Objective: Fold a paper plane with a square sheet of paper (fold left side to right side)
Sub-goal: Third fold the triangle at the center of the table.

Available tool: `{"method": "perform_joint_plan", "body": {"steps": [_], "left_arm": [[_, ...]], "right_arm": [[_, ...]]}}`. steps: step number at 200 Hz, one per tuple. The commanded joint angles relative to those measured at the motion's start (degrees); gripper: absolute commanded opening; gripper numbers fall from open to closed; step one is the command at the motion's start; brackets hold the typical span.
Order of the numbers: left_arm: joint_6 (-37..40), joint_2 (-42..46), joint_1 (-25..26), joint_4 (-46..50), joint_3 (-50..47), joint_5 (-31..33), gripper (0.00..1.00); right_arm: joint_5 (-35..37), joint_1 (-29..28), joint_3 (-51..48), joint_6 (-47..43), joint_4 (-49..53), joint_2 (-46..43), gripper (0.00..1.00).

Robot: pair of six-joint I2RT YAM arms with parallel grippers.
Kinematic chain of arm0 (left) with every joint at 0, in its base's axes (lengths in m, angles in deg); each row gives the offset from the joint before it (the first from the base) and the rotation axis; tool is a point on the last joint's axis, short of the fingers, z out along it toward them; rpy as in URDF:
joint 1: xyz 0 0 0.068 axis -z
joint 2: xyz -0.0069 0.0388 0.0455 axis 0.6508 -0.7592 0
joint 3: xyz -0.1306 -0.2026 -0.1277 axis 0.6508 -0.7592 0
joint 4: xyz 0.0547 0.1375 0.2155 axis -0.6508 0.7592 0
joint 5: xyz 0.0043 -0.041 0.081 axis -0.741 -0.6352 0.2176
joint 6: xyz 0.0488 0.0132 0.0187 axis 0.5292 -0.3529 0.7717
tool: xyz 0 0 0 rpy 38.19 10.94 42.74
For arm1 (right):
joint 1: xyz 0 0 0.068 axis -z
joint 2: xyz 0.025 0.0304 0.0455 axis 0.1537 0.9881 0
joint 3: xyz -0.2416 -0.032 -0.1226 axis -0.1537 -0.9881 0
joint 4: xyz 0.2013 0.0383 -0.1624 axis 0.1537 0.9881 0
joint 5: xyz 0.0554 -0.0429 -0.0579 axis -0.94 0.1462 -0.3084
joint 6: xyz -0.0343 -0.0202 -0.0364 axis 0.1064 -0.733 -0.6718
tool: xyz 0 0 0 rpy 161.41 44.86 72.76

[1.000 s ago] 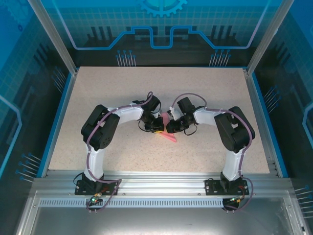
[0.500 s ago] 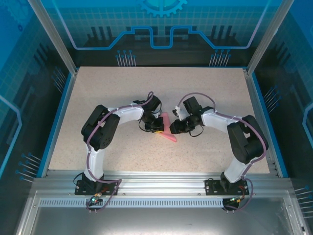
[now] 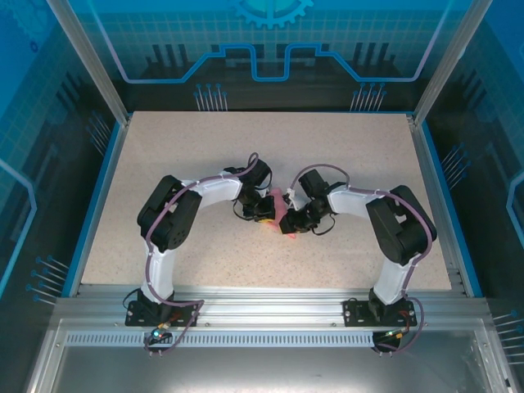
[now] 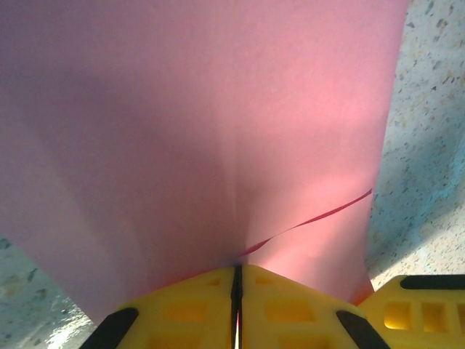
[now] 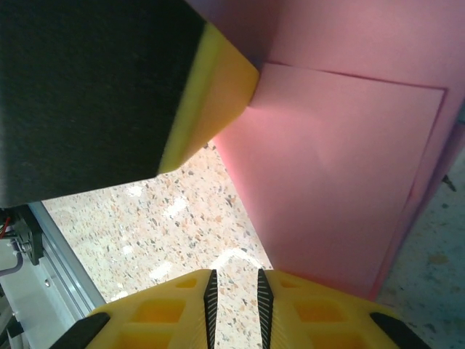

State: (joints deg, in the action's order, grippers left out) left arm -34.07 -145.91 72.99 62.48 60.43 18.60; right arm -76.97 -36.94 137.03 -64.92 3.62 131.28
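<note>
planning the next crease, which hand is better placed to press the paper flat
Probably right. The left hand is shut on the paper and busy holding it, while the right hand is empty, slightly open and just beside the paper.

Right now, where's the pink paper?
Top view: the pink paper sits near the middle of the table, between the two arms' heads. One edge is pinched in the left gripper, with the right gripper close beside it.

Paper [image 4: 218, 109] plain pink; left claw [image 4: 237, 270], right claw [image 5: 235, 280] yellow; table [image 5: 145, 218] speckled beige.
</note>
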Motion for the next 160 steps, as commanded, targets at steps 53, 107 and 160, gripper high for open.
{"method": "perform_joint_plan", "body": {"steps": [53,107,160], "left_arm": [[0.74,-4.74,0.63,3.25,-0.46,5.95,0.12],[0.73,-5.16,0.62,3.57,-0.1,6.31,0.12],[0.83,-5.11,0.58,3.77,0.22,6.41,0.12]], "right_arm": [[0.79,-0.55,-2.58,2.41,3.98,1.58,0.24],[2.67,-0.48,-6.26,3.5,5.88,1.12,0.22],[2.48,0.06,-11.11,3.91,6.42,-6.21,0.2]]}}
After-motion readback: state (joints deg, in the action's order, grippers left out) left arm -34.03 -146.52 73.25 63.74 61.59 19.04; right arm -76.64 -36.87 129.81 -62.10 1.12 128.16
